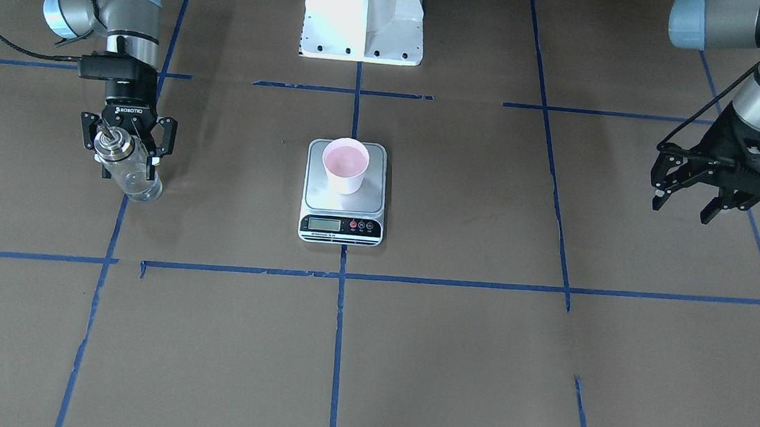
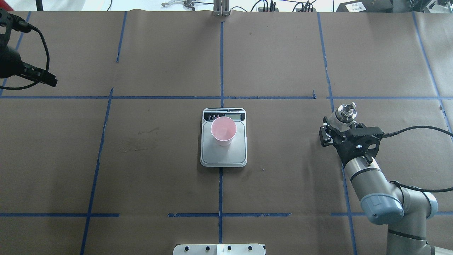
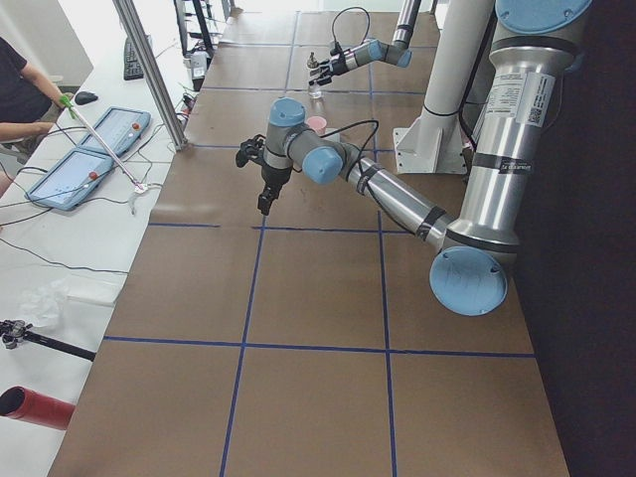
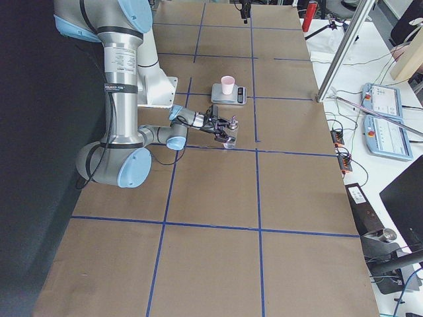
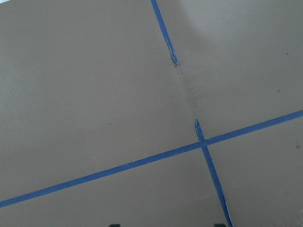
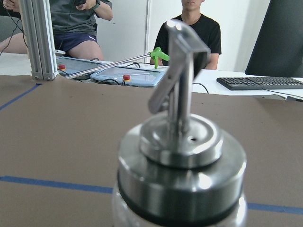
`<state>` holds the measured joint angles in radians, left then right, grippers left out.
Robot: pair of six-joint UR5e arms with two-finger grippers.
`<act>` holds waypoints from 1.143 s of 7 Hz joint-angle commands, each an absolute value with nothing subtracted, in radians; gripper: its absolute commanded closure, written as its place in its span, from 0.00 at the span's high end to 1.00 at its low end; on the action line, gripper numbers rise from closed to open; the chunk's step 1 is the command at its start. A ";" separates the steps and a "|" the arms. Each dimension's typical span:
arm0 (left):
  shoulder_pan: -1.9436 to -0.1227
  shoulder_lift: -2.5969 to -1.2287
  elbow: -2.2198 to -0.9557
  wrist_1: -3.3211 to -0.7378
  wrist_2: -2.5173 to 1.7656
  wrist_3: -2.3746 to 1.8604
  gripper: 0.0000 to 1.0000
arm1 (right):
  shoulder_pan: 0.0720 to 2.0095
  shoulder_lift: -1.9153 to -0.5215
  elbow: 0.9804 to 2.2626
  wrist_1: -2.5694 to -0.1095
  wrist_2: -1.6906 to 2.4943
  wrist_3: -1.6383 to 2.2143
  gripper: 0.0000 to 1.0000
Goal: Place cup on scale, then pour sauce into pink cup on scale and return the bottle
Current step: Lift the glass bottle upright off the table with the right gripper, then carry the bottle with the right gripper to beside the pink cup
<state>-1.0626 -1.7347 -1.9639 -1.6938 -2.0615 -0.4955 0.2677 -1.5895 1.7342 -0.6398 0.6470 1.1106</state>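
Right pincer (image 1: 127, 160), marked ROBOTIQ, clasps upright bottle (image 1: 137, 182); left pincer (image 1: 692, 205) spread wide; cup (image 1: 346, 167) stands upon scale (image 1: 342, 203) platform.

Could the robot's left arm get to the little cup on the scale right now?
Probably yes. The left gripper hangs open and empty, and nothing stands between it and the cup on the scale. The bottle is off on the far side, in the right gripper.
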 commanded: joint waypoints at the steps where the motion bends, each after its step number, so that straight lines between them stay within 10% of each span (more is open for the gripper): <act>1: -1.083 -1.735 -1.967 -1.694 -2.060 -0.495 0.72 | 0.272 -1.591 1.802 -0.643 0.643 1.000 0.00; 4: -1.086 -1.738 -1.971 -1.692 -2.060 -0.495 0.72 | 0.262 -1.533 2.027 -1.104 0.640 1.005 0.00; 8: -1.091 -1.736 -1.970 -1.694 -2.062 -0.491 0.72 | 0.201 -1.255 2.025 -1.565 0.640 1.020 0.00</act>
<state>-1.0896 -1.7359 -1.9685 -1.6935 -2.0616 -0.4917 0.2117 -1.3380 2.0262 -1.4178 0.6428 1.0141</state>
